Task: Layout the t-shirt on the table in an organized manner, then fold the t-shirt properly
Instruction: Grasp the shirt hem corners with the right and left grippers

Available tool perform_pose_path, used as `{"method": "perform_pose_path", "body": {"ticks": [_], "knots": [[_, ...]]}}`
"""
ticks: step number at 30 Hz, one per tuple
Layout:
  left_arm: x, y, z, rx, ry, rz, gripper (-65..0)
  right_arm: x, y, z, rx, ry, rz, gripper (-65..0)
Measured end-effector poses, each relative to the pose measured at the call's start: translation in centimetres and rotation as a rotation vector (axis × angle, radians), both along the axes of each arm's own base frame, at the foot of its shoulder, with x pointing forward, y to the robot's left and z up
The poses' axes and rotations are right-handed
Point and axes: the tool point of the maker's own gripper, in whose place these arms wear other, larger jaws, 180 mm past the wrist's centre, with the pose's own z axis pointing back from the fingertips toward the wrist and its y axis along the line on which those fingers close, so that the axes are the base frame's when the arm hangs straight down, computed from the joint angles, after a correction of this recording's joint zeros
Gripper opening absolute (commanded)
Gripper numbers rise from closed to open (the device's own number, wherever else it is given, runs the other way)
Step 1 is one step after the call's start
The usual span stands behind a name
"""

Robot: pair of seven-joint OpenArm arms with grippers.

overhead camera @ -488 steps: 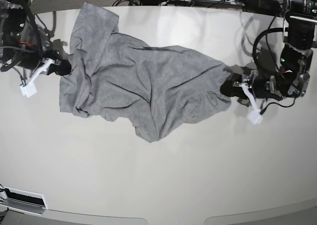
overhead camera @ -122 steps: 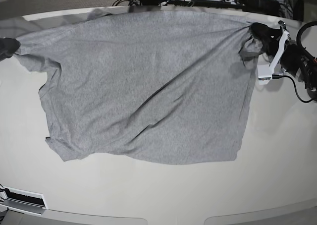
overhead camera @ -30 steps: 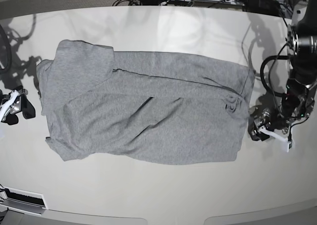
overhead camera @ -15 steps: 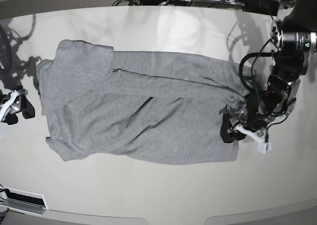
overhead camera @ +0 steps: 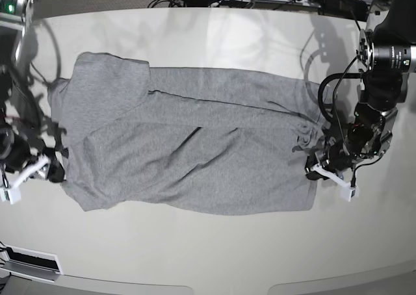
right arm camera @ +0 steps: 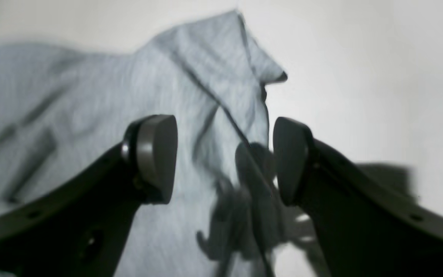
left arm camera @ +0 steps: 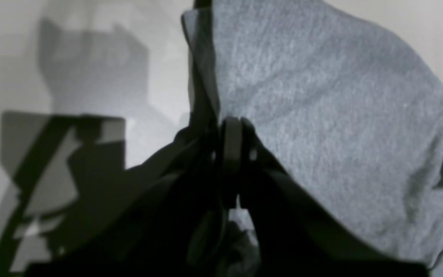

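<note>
One glossy table (overhead camera: 214, 249) under t-shirt (overhead camera: 195, 145).

I'm seeing two black arms trailing looped black cables, each gripper (overhead camera: 316, 167) carrying a white bracket, with dark curved fingers (right arm camera: 156, 154) ending in rounded grey pads

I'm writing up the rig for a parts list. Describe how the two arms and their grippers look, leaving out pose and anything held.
Both arms are mostly black with loose black cables looping alongside. The left gripper carries a white bracket on its outer side, and so does the right gripper. Up close, the right gripper's fingers are dark curved links ending in rounded, flat-faced grey pads. The left arm has a cylindrical segment with a light band.
</note>
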Motion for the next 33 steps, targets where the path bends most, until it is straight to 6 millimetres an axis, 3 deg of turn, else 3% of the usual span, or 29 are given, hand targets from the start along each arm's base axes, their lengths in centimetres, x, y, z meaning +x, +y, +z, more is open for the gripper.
{"method": "perform_pose_path", "body": {"ticks": [6,10,19,25,30,33], "knots": [[-0.1,0.0,0.0,-0.002,0.008,-0.003,-65.0,4.1,-0.6,-0.3,0.171,0.043,-0.099,-24.3],[-0.1,0.0,0.0,-0.013,0.008,0.004,-65.0,5.6,-0.4,-0.7,0.280,0.073,-0.163,-24.3],[-0.2,-0.1,-0.1,-0.024,0.015,0.008,-65.0,4.3,1.1,-5.1,0.291,0.193,-0.221,-24.3],[-0.3,-0.2,-0.1,-0.025,0.021,0.005,-65.0,4.8,4.6,-6.7,0.249,0.211,-0.192,-24.3],[-0.3,-0.2,-0.1,-0.026,0.027,0.002,-65.0,5.0,4.7,-6.6,0.232,0.190,-0.174,-24.4],[-0.3,-0.2,-0.1,-0.026,0.026,0.002,-65.0,4.6,5.2,-6.6,0.198,0.192,-0.088,-33.7]]}}
